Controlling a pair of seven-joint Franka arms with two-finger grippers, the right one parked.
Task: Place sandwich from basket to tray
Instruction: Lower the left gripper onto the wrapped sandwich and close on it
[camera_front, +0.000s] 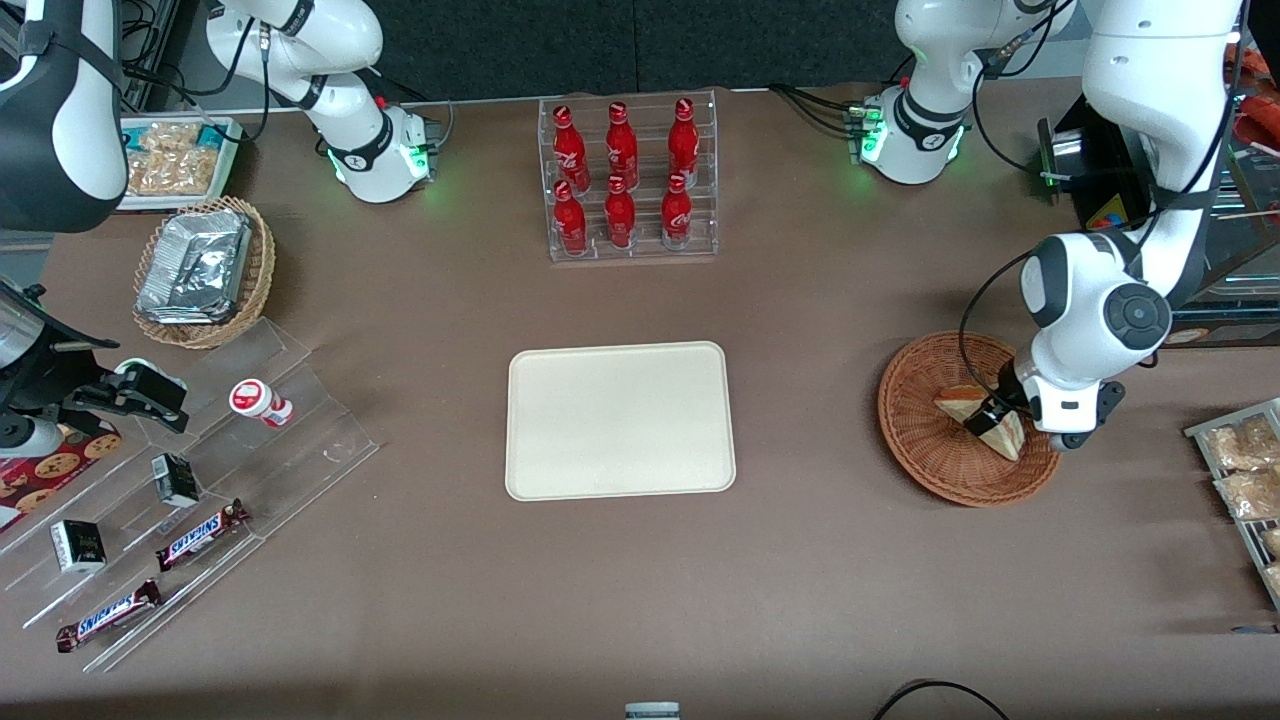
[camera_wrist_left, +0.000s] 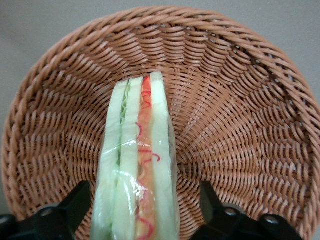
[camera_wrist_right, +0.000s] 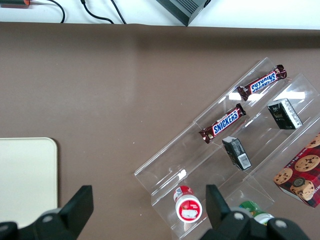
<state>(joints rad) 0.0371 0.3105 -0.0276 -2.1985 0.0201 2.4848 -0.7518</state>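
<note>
Sandwich not yet lifted; transfer to tray outstanding.

The flat cream-coloured rectangular plastic tray (camera_front: 620, 420) lies bare at mid-table, well apart from the round reddish-brown woven wicker basket (camera_front: 925, 440) toward the working arm's end. The left arm's gripper (camera_front: 1000, 418) hovers over the basket, fingers spread either side of the wrapped triangular sandwich (camera_wrist_left: 137, 165) with gaps visible, so not clamped. Judged: approach complete; closing, lifting, carrying and setting down remain.

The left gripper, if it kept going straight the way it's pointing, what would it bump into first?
The sandwich. The left gripper is open, pointing down into the basket, one finger on either side of the wrapped wedge. Past it comes the woven basket bottom, though depth is hard to judge.
</note>
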